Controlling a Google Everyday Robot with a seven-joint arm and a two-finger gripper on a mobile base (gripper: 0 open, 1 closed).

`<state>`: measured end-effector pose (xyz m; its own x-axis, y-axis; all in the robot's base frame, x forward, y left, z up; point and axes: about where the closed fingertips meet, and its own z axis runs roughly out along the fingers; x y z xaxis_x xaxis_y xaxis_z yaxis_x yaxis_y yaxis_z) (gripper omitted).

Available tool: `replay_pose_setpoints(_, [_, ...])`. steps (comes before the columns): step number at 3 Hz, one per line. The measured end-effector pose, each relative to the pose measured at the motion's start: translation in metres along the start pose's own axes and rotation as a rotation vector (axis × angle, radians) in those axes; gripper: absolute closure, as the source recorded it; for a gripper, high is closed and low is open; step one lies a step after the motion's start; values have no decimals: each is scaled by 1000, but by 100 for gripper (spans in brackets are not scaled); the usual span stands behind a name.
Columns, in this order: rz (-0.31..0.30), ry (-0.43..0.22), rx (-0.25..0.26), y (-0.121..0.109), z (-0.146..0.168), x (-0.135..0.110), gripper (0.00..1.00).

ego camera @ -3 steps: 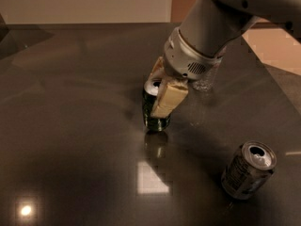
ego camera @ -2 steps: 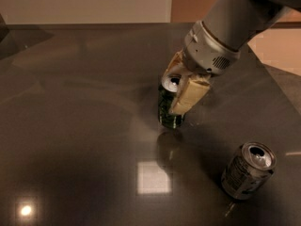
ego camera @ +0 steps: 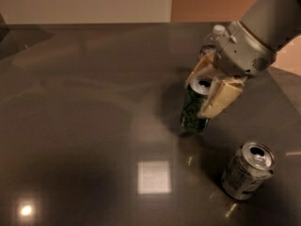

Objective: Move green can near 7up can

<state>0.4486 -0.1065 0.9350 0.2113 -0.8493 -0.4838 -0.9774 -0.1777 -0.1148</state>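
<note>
Sliding toward three o'clock since a second ago, the dark green soda can (ego camera: 194, 112), lighter mottled pattern and silver top, is now just right of centre, upright, with the grey arm's two-finger gripper (ego camera: 201, 98) clamped on its upper half, a cream pad on either side. Down at five o'clock from it stands the silver-grey soda can (ego camera: 247, 172) with dark print, near but clearly apart on the glossy dark tabletop (ego camera: 70, 126). Up at twelve o'clock, a clear plastic bottle (ego camera: 210, 44) with a white cap peeks out from behind the gripper.
</note>
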Motion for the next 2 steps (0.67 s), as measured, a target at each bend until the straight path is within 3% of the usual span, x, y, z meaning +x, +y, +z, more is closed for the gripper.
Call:
replay_pose_setpoints(1, [38, -2, -5, 18, -2, 9, 100])
replay_pose_setpoints(2, [115, 40, 17, 32, 5, 9, 100])
